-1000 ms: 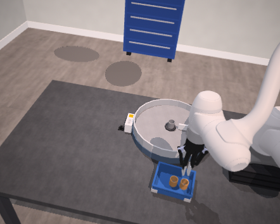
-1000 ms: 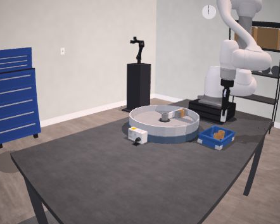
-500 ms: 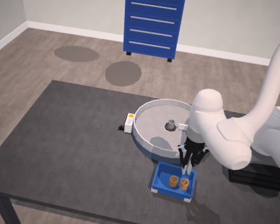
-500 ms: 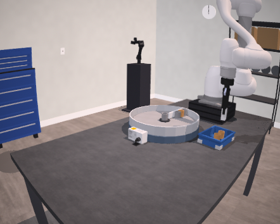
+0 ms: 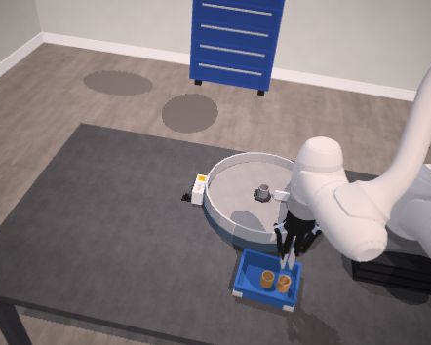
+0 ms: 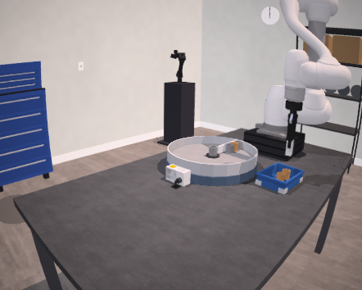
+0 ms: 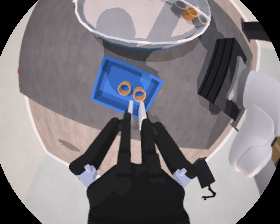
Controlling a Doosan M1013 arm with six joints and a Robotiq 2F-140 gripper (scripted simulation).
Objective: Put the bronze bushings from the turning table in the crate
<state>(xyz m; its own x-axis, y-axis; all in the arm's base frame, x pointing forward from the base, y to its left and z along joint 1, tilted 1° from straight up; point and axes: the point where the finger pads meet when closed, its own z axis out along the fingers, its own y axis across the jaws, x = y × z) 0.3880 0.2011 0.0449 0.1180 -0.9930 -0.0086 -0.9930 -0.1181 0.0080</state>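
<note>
"Where were the bronze bushings to be found?"

"Two were seen in the crate. The first crated bushing and the second crated bushing were stood upright, side by side, with a small gap left between them."

"And was any bronze left on the turning table?"

"Yes, one. The remaining bronze bushing was set between two steel bushings, the first steel bushing and the second steel bushing, as was shown from the wrist. From the top, that group was hidden by the arm."

"How was the gripper set?"

"It was spread only slightly. A narrow gap was seen between the fingertips, and nothing was pinched there. It was held above the crate, pointed downward, with its tips clear of both crated bushings."

"Where was the crate placed?"

"It was set on the dark tabletop, near the turning table's rim. On another side of that rim, a small white box with a yellow patch was placed."
</note>
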